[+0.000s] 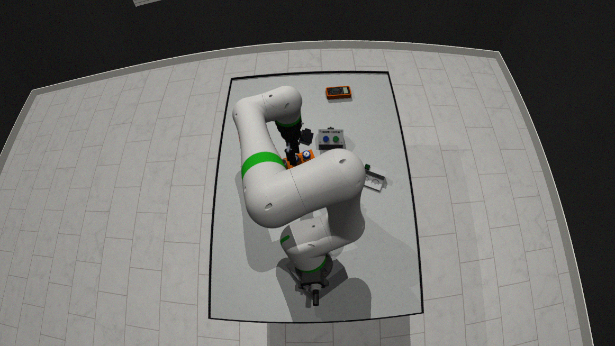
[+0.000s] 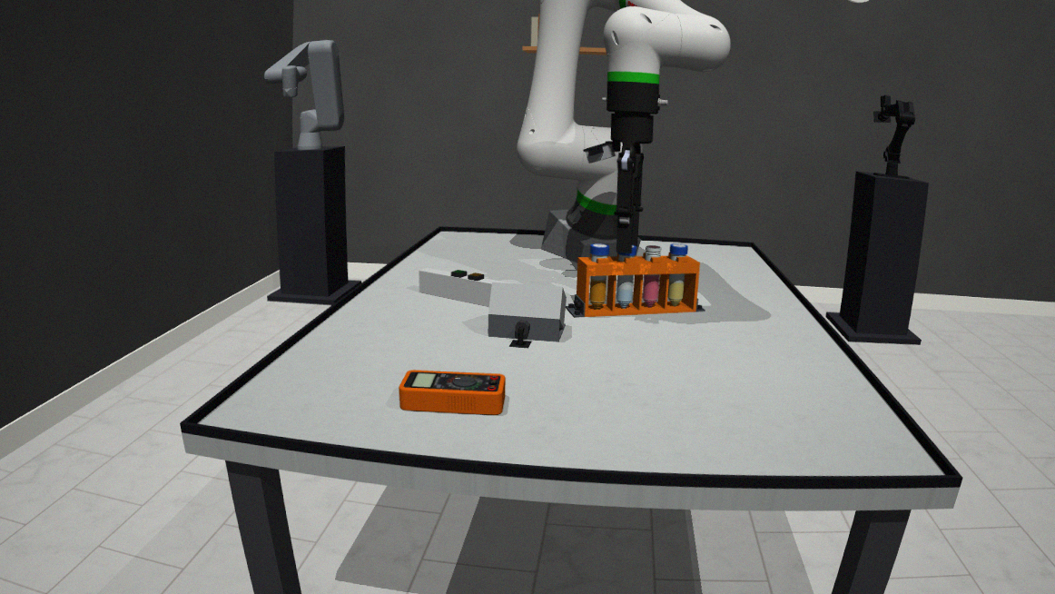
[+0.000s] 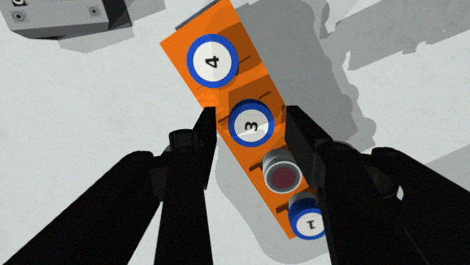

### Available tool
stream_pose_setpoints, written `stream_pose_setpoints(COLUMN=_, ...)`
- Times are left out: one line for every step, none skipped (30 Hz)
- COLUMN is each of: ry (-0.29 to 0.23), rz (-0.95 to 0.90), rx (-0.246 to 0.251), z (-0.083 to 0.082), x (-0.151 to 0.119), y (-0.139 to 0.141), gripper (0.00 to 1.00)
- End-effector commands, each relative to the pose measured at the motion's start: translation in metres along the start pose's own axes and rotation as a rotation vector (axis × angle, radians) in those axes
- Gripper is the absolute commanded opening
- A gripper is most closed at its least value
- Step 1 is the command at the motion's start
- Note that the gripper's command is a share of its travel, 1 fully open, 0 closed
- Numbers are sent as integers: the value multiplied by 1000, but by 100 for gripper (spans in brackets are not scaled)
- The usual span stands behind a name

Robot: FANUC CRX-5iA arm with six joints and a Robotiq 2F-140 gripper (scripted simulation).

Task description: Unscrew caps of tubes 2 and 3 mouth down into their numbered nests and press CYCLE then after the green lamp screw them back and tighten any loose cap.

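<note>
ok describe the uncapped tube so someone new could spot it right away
Find the orange rack on the white table, beneath the claw. Four tubes stand in a row in it. The uncapped tube sits between caps 3 and 1: a grey threaded rim around dark red liquid, with no blue cap.

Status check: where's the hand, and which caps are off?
Hand open, empty, straddling cap 3, not gripping. Tube 2 uncapped; caps 1 and 4 on. Nothing in the way.

An orange multimeter point(image 2: 451, 391) is lying near my table's point(image 2: 664, 412) front edge; two black pedestals point(image 2: 310, 221) are flanking it.
</note>
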State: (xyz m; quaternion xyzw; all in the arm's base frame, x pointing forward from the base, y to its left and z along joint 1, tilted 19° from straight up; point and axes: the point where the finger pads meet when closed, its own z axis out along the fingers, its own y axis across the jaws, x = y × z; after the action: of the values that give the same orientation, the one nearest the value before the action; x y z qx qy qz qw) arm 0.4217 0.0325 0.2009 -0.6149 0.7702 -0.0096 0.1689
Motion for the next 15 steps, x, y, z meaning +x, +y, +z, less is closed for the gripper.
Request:
stream_pose_setpoints(ry=0, rz=0, rx=2, z=1, x=0, y=-1, gripper=41)
stream_pose_setpoints(ry=0, rz=0, rx=2, z=1, x=0, y=-1, gripper=41)
stream_pose_setpoints(ry=0, rz=0, rx=2, z=1, x=0, y=-1, gripper=41)
stream_pose_setpoints(ry=0, rz=0, rx=2, z=1, x=0, y=-1, gripper=41)
stream_pose_setpoints(ry=0, rz=0, rx=2, z=2, x=0, y=-1, gripper=41)
stream_pose_setpoints(ry=0, rz=0, rx=2, z=2, x=0, y=-1, gripper=41)
stream_pose_setpoints(ry=0, rz=0, rx=2, z=3, x=0, y=-1, gripper=41)
stream_pose_setpoints(ry=0, rz=0, rx=2, z=3, x=0, y=-1, gripper=41)
stream_pose_setpoints(ry=0, rz=0, rx=2, z=4, x=0, y=-1, gripper=41)
stream_pose_setpoints(ry=0, rz=0, rx=2, z=4, x=0, y=-1, gripper=41)
stream_pose_setpoints(ry=0, rz=0, rx=2, z=5, x=0, y=-1, gripper=41)
stream_pose_setpoints(ry=0, rz=0, rx=2, z=5, x=0, y=-1, gripper=41)
stream_pose_setpoints(ry=0, rz=0, rx=2, z=5, x=0, y=-1, gripper=41)
stream_pose_setpoints(ry=0, rz=0, rx=2, z=5, x=0, y=-1, gripper=41)
stream_pose_setpoints(ry=0, rz=0, rx=2, z=5, x=0, y=-1, gripper=30)
